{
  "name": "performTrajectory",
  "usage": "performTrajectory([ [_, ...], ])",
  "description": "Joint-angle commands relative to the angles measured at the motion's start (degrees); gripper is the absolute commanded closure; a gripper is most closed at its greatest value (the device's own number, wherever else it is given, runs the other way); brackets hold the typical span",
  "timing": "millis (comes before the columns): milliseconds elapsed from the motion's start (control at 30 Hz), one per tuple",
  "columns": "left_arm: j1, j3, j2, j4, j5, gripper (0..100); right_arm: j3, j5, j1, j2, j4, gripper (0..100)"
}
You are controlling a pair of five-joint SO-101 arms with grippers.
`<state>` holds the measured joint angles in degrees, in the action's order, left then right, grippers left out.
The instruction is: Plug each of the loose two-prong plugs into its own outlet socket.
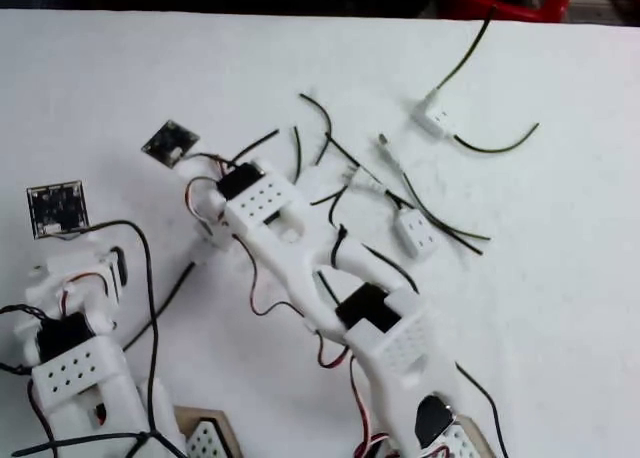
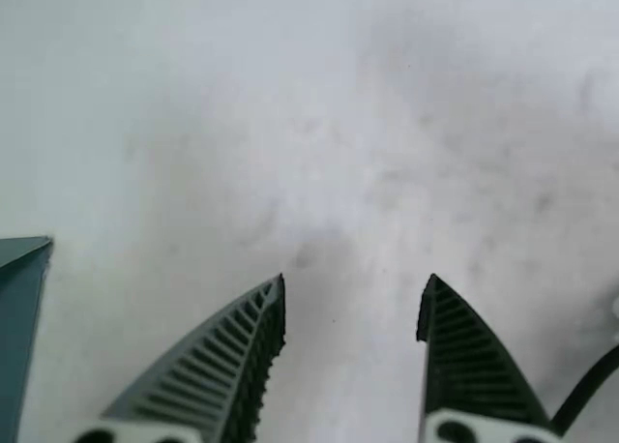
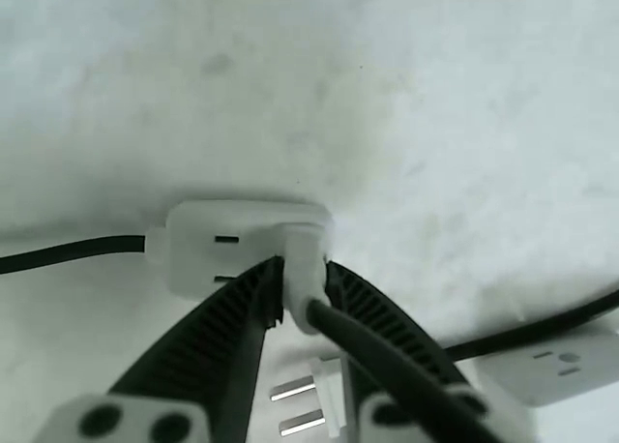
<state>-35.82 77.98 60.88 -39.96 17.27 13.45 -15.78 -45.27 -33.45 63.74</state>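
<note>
At the left, the left claw hangs open over bare counter, holding nothing. Left of centre, the right claw is clamped on a white plug whose nose meets the face of an outlet socket. Insertion looks to be the step in hand, with a lift of plug and socket together likely next. A loose plug lies just beside that claw, and another socket waits right of centre. No lettering is readable.

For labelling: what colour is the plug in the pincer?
White plug, black cord; best in right wrist view.
</note>
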Motion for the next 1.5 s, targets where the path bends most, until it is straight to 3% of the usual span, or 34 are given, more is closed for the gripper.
performTrajectory([
  [0, -0.57, -0.18, 1.54, 1.41, -0.62, 77, 0.53, 0.44, -1.1, 3.56, 3.38, 98.1],
  [567, -0.57, -0.18, 1.54, 1.41, -0.53, 77, -0.53, 0.53, 0.66, 18.51, 7.25, 98.1],
  [1000, -0.57, -0.18, 1.54, 1.41, -0.53, 77, -0.7, 0.09, 18.86, 30.81, 7.34, 98.1],
  [1300, -0.57, -0.18, 1.54, 1.41, -0.53, 77, -0.53, 0.53, 28.26, 31.16, 6.46, 97.9],
  [1467, -0.57, -0.09, 1.54, 1.41, -0.53, 77, -0.62, 2.99, 36.44, 27.82, 0.04, 97.9],
])
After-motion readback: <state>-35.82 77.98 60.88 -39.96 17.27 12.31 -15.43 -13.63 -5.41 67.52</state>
